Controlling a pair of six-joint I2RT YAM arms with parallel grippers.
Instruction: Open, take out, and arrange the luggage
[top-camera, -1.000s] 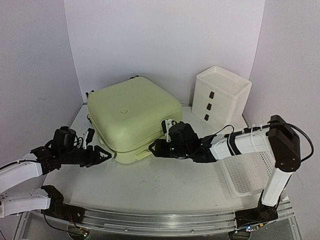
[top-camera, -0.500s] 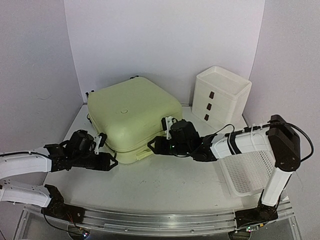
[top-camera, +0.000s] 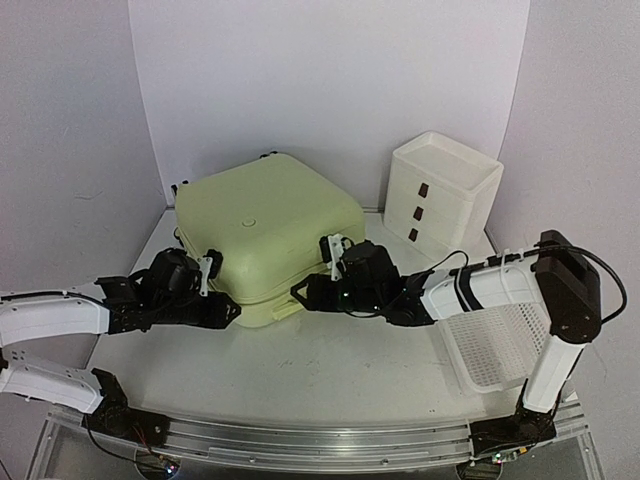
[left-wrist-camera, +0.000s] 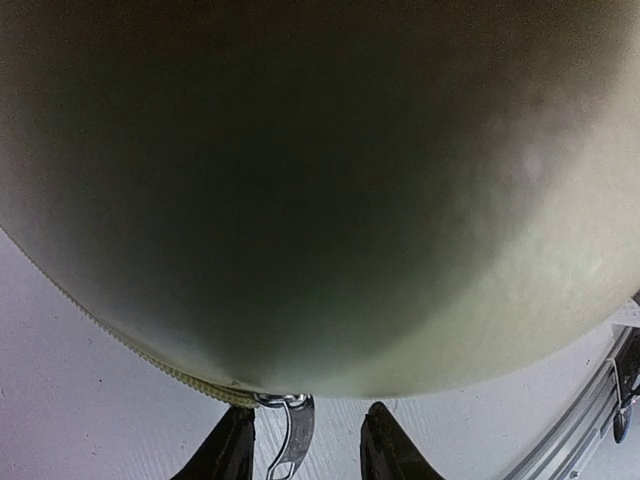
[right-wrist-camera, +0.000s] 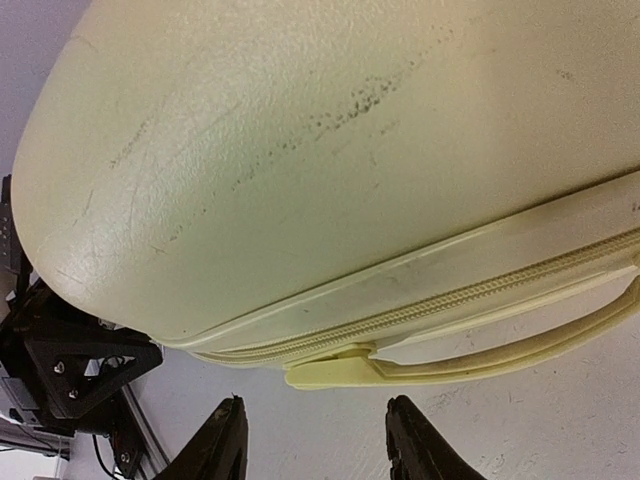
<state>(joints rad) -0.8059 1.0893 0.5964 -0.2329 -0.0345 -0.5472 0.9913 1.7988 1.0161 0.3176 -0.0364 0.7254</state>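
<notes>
Luggage (top-camera: 265, 225) lies shut and flat toward the desk's (top-camera: 330, 370) rear left corner. Left gripper (top-camera: 230, 311) sits at its near left corner, fingers apart around the metal zipper pull (left-wrist-camera: 290, 440), not clamped. Right gripper (top-camera: 298, 293) faces the near side by the handle (right-wrist-camera: 480, 360), fingers apart, holding nothing. Drawer box (top-camera: 440, 195) stands rear right; basket (top-camera: 495, 345) lies at the right edge.

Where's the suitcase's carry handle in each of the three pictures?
Top view: handle on the suitcase's near side, between the two grippers.
Left wrist: not in it.
Right wrist: lower right, just under the zipper.
Shared landmark: that zipper, running along the suitcase's edge.
</notes>
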